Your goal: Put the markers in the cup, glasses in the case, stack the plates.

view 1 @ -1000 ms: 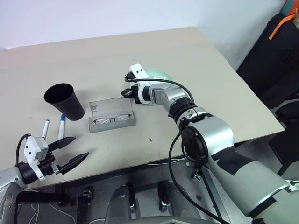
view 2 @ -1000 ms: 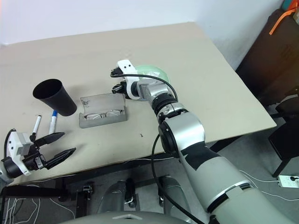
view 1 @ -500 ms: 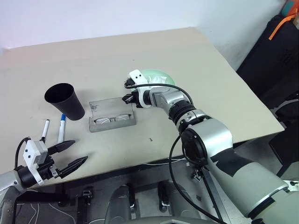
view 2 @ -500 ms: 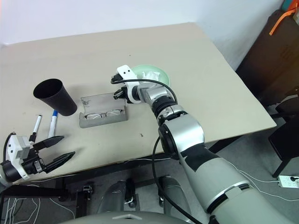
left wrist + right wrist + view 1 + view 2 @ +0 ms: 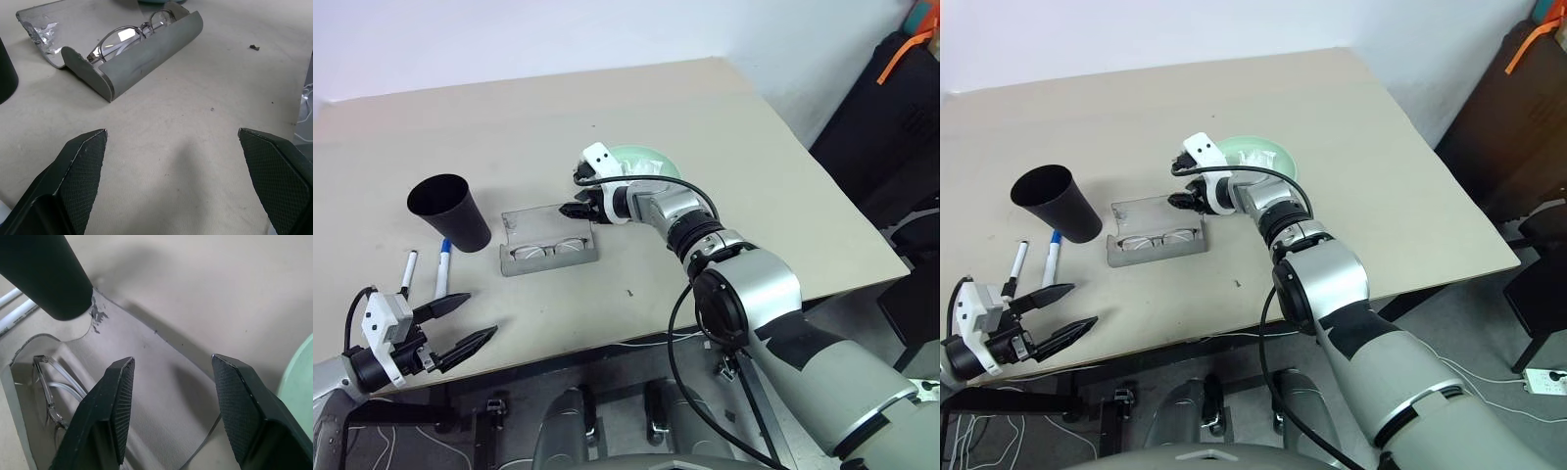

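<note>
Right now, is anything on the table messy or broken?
A little. The grey case lies open with the glasses inside, and its lid has a scuffed, flaky patch near one corner. Two markers lie loose beside the black cup. Something white and crumpled sits on the mint green plate.
</note>
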{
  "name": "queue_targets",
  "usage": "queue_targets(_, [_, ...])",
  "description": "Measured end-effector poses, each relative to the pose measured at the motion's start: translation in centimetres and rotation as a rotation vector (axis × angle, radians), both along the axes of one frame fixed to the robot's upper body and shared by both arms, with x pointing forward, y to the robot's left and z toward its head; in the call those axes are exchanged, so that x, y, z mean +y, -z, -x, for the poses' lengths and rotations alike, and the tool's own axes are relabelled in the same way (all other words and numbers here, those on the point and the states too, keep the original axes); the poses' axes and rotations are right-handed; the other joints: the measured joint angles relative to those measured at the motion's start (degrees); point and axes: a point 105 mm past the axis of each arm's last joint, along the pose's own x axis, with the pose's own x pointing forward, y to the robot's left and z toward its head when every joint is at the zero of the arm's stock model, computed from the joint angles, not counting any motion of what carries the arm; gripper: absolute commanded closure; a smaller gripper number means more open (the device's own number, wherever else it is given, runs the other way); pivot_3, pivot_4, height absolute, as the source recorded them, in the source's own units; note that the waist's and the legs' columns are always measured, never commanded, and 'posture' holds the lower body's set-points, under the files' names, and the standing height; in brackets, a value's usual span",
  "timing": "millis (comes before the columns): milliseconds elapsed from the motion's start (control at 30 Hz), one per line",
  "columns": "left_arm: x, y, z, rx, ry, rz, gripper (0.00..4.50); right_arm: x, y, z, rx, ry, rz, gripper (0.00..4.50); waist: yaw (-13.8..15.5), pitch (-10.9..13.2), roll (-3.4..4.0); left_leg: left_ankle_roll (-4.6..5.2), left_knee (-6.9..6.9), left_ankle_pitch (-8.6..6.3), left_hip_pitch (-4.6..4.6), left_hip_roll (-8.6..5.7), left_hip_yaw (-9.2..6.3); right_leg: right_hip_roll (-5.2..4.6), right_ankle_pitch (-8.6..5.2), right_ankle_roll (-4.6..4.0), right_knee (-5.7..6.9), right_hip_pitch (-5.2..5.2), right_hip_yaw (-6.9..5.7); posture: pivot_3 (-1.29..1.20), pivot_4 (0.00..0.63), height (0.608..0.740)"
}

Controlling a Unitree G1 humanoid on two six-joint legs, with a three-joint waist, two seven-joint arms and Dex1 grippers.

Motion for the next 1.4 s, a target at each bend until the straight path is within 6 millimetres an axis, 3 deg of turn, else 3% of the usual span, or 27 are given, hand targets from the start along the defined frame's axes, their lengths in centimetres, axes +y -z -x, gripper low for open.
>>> queue_targets(700, [-0.1, -0.1, 0.0, -0.003, -0.008, -0.005, 0.00, -1.0, 1.6, -0.2, -0.040, -0.004, 0.121, 1.86, 0.0, 0.0, 0.00, 0.00, -0.01, 0.00, 0.00, 0.00, 0.00, 0.00, -0.01, -0.01, 0.00, -0.01, 0.00, 0.00, 0.150, 0.740])
queue_targets(1100, [-0.2, -0.4, -0.3, -0.018, -0.003, -0.004, 0.00, -0.6, 0.3, 2.4, 0.103, -0.263, 0.014, 1.86, 0.0, 0.0, 0.00, 0.00, 0.00, 0.00, 0.02, 0.00, 0.00, 0.02, 0.00, 0.00, 0.02, 0.00, 0.00, 0.00, 0.150, 0.740])
queue_targets(1400, [-0.1, -0.4, -0.6, -0.015, -0.003, 0.002, 0.00, -0.2, 0.4, 4.1, 0.139, -0.414, 0.016, 1.86, 0.0, 0.0, 0.00, -0.01, -0.01, 0.00, 0.01, 0.00, -0.01, 0.00, 0.00, -0.01, 0.01, -0.02, 0.00, 0.00, 0.150, 0.740])
